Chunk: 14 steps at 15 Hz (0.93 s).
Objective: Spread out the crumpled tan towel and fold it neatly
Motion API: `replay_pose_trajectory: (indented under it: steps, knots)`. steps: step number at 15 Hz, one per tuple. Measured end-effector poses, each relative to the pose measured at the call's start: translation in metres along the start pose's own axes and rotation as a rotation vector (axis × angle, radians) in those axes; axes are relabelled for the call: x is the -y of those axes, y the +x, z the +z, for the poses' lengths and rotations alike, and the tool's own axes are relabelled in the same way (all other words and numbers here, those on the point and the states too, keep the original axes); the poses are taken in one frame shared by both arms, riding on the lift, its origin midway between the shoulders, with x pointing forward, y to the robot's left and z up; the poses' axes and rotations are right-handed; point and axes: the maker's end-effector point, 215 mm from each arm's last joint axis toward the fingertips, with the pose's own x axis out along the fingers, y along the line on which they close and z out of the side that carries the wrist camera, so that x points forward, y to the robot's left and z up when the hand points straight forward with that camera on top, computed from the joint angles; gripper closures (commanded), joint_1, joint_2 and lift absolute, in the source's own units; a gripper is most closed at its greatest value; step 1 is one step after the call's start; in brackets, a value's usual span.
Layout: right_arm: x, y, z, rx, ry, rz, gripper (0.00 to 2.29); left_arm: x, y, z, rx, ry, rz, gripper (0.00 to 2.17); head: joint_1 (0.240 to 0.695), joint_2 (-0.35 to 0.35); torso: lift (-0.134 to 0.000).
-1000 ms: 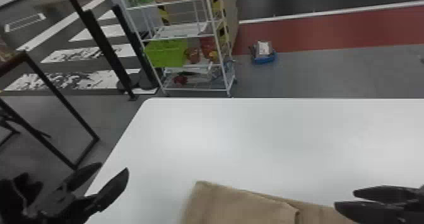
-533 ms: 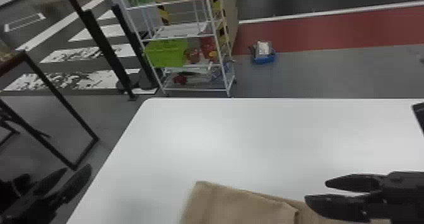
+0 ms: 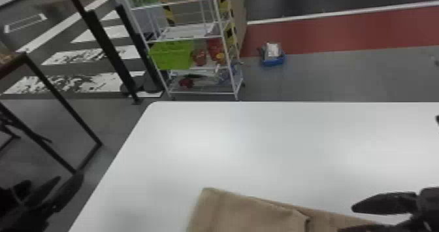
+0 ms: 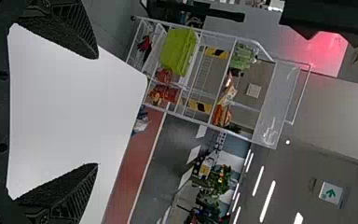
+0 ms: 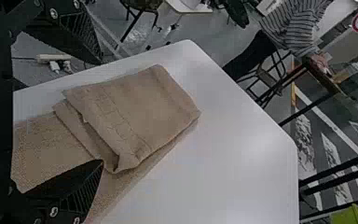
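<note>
The tan towel (image 3: 245,211) lies on the white table near the front edge of the head view, one end folded over in layers. In the right wrist view the folded part of the towel (image 5: 140,102) rests on a flatter stretch of cloth. My right gripper (image 3: 352,220) is over the towel's right part; in its wrist view the right gripper (image 5: 100,112) has its fingers wide apart with nothing between them. My left gripper (image 3: 73,179) is beyond the table's left edge, away from the towel. In the left wrist view the left gripper (image 4: 98,112) stands open and holds nothing.
The white table (image 3: 261,143) extends behind and left of the towel. Past its far edge stand a white wire shelf (image 3: 196,35) with a green bin (image 3: 173,55) and a blue container (image 3: 273,59) on the floor. A dark-framed table (image 3: 49,84) is at the left.
My right gripper has come in leftward over the table, then moved slightly toward the front. The left gripper has moved left, off the table's edge. The towel looks unmoved.
</note>
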Motion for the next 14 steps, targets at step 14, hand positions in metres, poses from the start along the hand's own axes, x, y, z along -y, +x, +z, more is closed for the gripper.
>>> replay_pose_trajectory:
  steps: [14]
  knots:
    - [0.037, -0.035, -0.023, -0.209, -0.198, -0.115, 0.17, -0.01, -0.012, 0.005, 0.023, -0.027, 0.002, 0.07, 0.695, 0.35, -0.122]
